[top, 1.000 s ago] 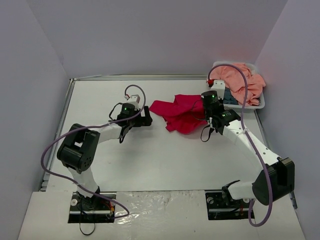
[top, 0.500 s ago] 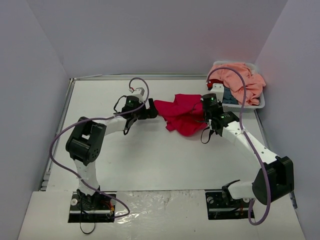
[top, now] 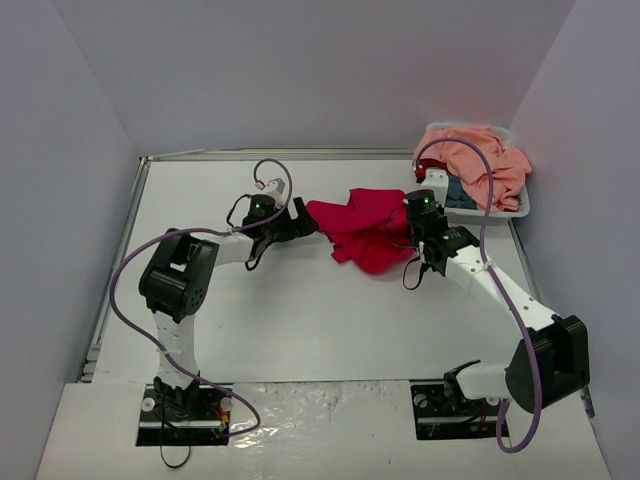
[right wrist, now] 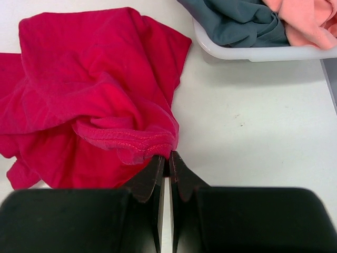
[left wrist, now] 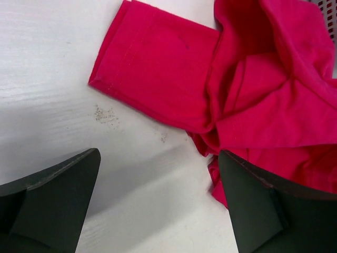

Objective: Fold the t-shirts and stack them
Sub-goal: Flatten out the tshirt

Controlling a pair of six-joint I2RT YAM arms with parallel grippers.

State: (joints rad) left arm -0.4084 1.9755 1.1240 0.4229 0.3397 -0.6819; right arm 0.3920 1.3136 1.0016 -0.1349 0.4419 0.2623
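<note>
A crumpled crimson-red t-shirt [top: 362, 231] lies in the middle of the table. One sleeve [left wrist: 152, 63] is spread flat toward the left. My left gripper [top: 300, 222] hovers low at that sleeve end, wide open. In the left wrist view its fingers [left wrist: 63, 195] straddle bare table and the shirt's bunched lower edge [left wrist: 253, 95]. My right gripper [right wrist: 169, 156] is shut at the shirt's right side, with a stitched hem fold [right wrist: 131, 142] pinched at its tips. A peach-pink t-shirt [top: 482, 160] and a teal-blue one [right wrist: 237, 21] are piled in the basket.
The white plastic basket [top: 521, 207] stands in the far right corner, close behind my right gripper [top: 413, 228]; its rim [right wrist: 263, 52] shows in the right wrist view. Grey walls enclose the table on the left, back and right.
My left arm has moved slightly to the right, up to the red shirt's sleeve, still open. The right gripper has stayed shut on the hem and barely moved.
</note>
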